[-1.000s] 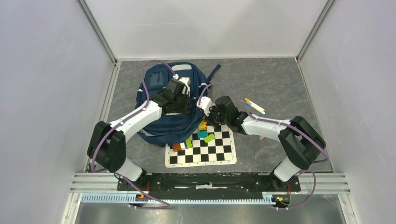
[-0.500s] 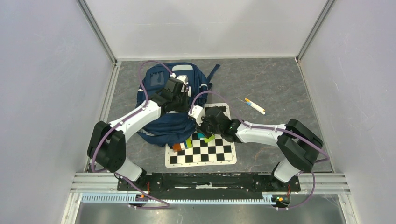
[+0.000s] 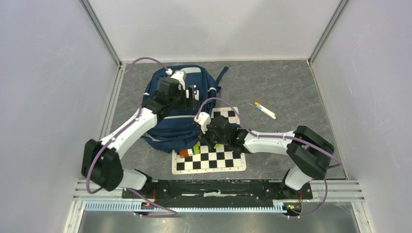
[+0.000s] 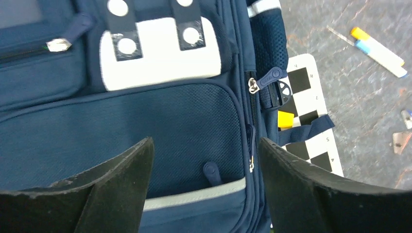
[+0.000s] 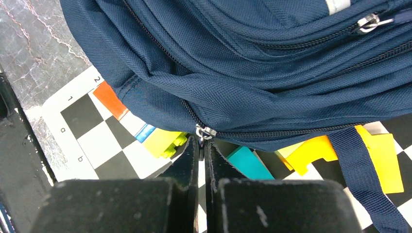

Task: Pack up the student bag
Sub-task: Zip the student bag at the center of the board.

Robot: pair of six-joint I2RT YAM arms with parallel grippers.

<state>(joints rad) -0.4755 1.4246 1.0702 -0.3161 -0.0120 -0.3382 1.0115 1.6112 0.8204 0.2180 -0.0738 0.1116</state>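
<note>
Navy fabric student bag (image 3: 170,124) lies flat on the table (image 3: 291,82), left of centre, with its near edge over a checkerboard mat (image 3: 221,158). The inside of the bag cannot be seen. Coloured blocks (image 5: 165,141) lie on the mat, partly under the bag. The right gripper (image 5: 204,143) has its jaws pressed together on a zip pull (image 5: 205,131) at this edge. The left gripper (image 4: 204,179) hovers over the front pocket (image 4: 145,116), jaws spread wide, holding nothing.

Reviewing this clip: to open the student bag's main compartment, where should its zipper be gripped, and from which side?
Pinch the small metal zipper pull on the student bag's edge seam, coming from the chessboard side. It hangs off the bag's edge towards the board, thin enough for a fingertip pinch.
</note>
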